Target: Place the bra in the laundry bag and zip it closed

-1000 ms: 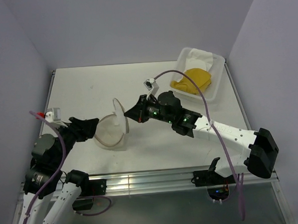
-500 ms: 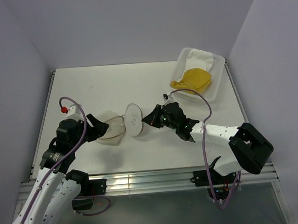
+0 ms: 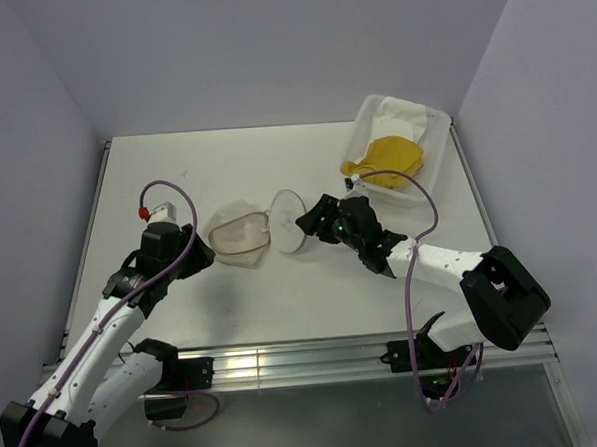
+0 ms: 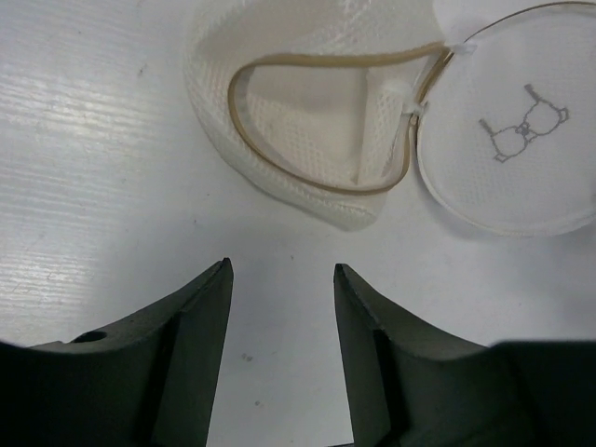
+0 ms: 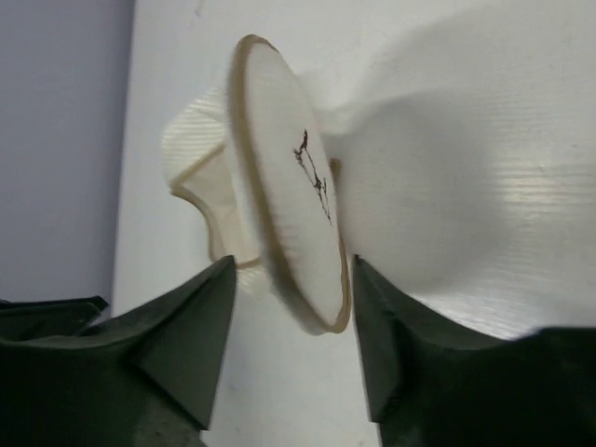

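The laundry bag (image 3: 236, 236) lies on the table with its mouth open; in the left wrist view its brownish rim (image 4: 317, 182) circles the empty mesh inside. Its round flap (image 3: 288, 221) with the black mark (image 4: 523, 130) hangs off to the right. My left gripper (image 3: 202, 257) sits just left of the bag, open with only bare table between the fingers (image 4: 279, 279). My right gripper (image 3: 305, 223) is open around the flap's edge (image 5: 321, 279), and neither finger presses on it. The yellow bra (image 3: 383, 161) lies in the white tray (image 3: 431, 176) at the back right.
A white cloth (image 3: 401, 113) lies in the tray behind the bra. The purple side walls stand close to the table's left and right edges. The right arm's cable (image 3: 417, 192) loops over the tray's near rim.
My right gripper has opened and let go of the bag's flap. The bag went from standing up to lying flat, further back and right. The left arm followed it, its jaws narrowing somewhat.
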Controlling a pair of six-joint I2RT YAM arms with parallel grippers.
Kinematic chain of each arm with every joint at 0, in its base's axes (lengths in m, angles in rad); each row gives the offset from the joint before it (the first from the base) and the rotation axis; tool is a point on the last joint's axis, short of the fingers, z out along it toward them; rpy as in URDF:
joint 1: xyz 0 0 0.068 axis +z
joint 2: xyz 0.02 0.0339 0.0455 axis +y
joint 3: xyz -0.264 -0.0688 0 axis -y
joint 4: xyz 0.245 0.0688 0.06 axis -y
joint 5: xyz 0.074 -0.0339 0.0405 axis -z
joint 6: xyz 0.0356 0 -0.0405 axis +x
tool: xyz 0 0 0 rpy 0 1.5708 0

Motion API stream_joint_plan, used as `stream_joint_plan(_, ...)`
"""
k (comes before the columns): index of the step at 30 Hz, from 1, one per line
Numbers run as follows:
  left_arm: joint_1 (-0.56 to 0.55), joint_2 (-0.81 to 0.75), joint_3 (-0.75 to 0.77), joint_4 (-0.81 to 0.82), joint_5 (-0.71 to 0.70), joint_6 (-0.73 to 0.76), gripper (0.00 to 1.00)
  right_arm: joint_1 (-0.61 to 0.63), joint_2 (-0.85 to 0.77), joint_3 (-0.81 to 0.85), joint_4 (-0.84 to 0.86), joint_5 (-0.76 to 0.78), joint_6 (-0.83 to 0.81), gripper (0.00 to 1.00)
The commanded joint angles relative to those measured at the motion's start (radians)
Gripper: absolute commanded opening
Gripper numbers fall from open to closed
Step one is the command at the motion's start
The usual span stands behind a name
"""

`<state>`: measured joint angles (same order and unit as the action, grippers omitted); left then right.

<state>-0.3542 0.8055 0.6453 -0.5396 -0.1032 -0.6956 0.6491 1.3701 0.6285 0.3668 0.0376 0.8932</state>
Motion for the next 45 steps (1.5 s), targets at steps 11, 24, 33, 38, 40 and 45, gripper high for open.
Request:
stream_joint_plan(11, -0.046, 0.259, 0.020, 0.236, -0.101, 0.007, 0.54, 0.069, -0.201, 0.005, -0.163, 0.139, -0.214, 0.64)
stream_joint_plan(24, -0.028, 0.526, 0.077, 0.464, -0.219, 0.068, 0.42, 0.213, -0.218, -0.003, -0.177, 0.130, -0.264, 0.15)
stream_joint_plan(33, 0.011, 0.601, 0.051, 0.607, -0.187, 0.114, 0.49, 0.256, -0.169, 0.031, -0.164, 0.125, -0.272, 0.15)
stream_joint_plan(38, 0.014, 0.626, 0.027, 0.684, -0.181, 0.153, 0.47, 0.279, -0.177, 0.043, -0.172, 0.130, -0.280, 0.15)
stream_joint_plan(40, 0.014, 0.633, 0.013, 0.737, -0.159, 0.160, 0.46, 0.285, -0.177, 0.046, -0.174, 0.130, -0.281, 0.15)
stream_joint_plan(45, 0.014, 0.678, -0.007, 0.768, -0.170, 0.165, 0.43, 0.290, -0.180, 0.042, -0.177, 0.131, -0.280, 0.15)
